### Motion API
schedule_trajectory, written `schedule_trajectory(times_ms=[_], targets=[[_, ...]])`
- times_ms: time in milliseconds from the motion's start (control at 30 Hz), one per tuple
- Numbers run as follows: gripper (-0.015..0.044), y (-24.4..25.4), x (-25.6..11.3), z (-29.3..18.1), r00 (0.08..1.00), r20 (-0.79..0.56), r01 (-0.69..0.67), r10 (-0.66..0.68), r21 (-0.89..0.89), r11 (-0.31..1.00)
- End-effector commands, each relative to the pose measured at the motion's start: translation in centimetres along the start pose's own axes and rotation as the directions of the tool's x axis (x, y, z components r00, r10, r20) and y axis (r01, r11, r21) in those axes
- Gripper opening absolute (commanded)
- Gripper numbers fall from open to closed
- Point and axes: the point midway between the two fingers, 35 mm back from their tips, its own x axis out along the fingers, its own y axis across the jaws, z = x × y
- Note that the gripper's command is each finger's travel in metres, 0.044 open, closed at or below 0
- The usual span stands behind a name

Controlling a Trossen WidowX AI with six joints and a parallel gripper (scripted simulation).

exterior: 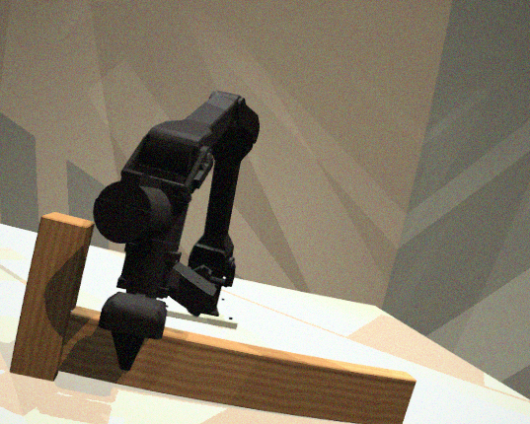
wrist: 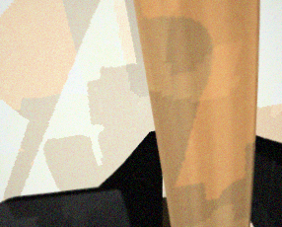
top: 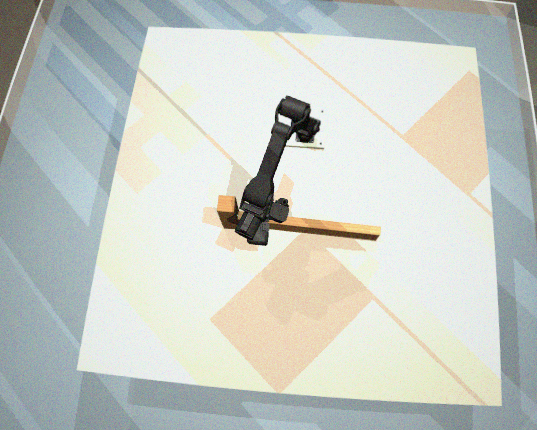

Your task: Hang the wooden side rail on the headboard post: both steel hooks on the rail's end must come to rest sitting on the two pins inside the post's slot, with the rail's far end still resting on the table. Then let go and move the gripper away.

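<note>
The wooden side rail stands on edge and runs rightward from the headboard post. The post stands upright on the table. The rail's near end is right up against the post's side, with no clear gap visible. The steel hooks, the slot and its pins are hidden, so their seating cannot be told. My gripper is shut on the rail near the post end, one finger on each side. The far end appears low at the table; its bottom corner is cut off in the exterior view.
The arm's base plate is behind the rail. The arm reaches over from there, and its wrist hangs close beside the post's upper part. The pale table carries patches of coloured light and shadow.
</note>
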Motion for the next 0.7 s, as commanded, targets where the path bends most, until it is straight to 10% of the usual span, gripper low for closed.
schedule_trajectory(times_ms=[0, 667], targets=[[0.0000, -0.03, 0.02, -0.10, 1.000, -0.007, 0.002, -0.002, -0.001, 1.000], [0.0000, -0.03, 0.34, -0.11, 1.000, -0.007, 0.002, -0.002, -0.001, 1.000]])
